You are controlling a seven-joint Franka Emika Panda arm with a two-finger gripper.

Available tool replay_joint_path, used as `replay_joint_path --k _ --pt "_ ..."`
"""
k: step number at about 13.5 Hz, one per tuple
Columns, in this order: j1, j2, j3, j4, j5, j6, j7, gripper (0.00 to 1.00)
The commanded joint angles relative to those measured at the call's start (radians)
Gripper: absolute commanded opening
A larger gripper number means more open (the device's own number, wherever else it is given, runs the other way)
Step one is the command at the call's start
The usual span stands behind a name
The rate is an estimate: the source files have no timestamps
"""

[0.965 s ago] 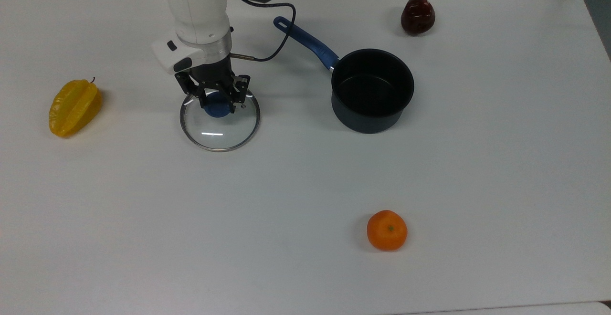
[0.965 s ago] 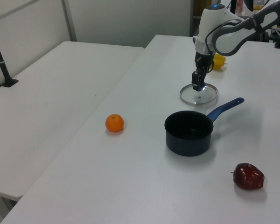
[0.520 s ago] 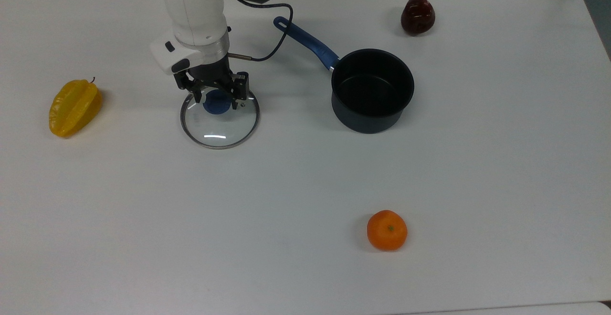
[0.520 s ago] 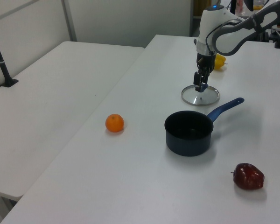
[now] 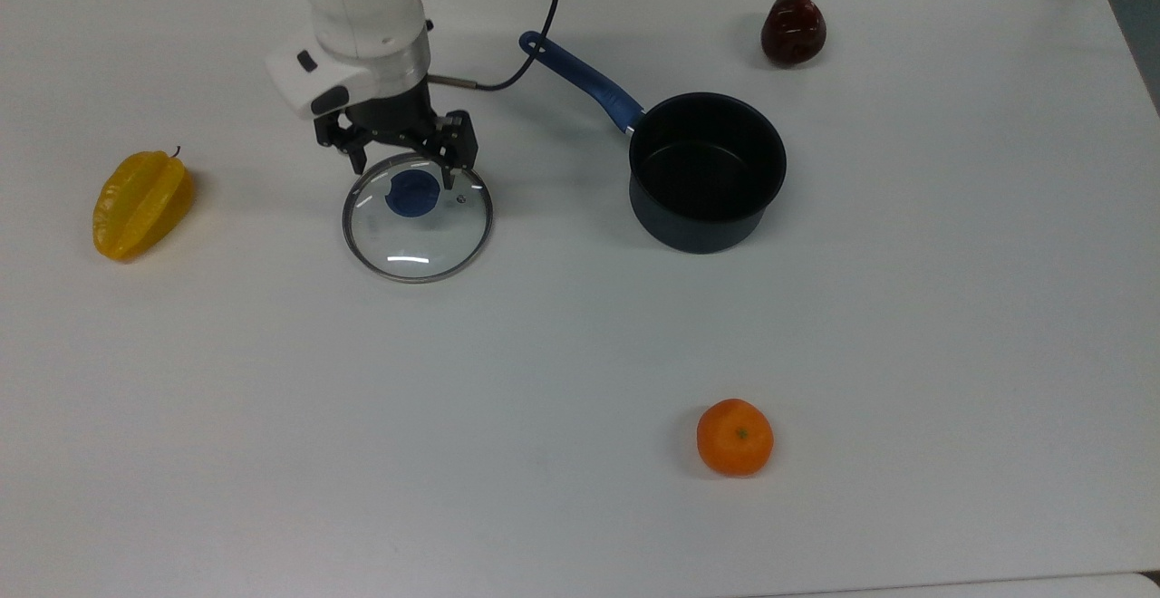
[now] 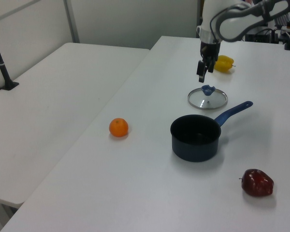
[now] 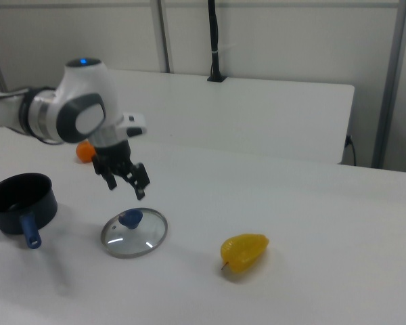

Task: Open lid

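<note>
The lid [image 5: 418, 237], round clear glass with a metal rim and a blue knob, lies flat on the white table to the top view's left of the dark saucepan [image 5: 707, 172], apart from it. My gripper [image 5: 403, 168] hangs open above the lid's far edge with nothing between its fingers. The left view shows the gripper [image 6: 201, 77] well above the lid [image 6: 208, 98]. In the right view the gripper [image 7: 126, 189] hovers over the lid [image 7: 134, 232] with a clear gap above the knob.
A yellow starfruit [image 5: 140, 204] lies at the top view's left. A red apple [image 5: 793, 29] sits behind the saucepan, whose blue handle [image 5: 584, 81] points toward the arm. An orange [image 5: 735, 437] rests near the front. The arm's cable [image 5: 535, 45] loops beside the handle.
The gripper, which stood low around the blue knob, has risen clear of it. The lid stays flat on the table.
</note>
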Motion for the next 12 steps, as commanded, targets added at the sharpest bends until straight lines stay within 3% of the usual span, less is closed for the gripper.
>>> replay_joint_path --k 1,4,8,12 --pt "0.073 -0.073 0.001 0.102 -0.014 -0.19 -0.014 1.0" --pt "0.121 -0.142 0.004 0.173 -0.013 -0.385 -0.02 1.0" --pt "0.17 -0.279 -0.009 0.162 0.006 -0.575 -0.02 1.0" --pt "0.155 -0.308 -0.013 0.156 0.004 -0.597 -0.012 1.0"
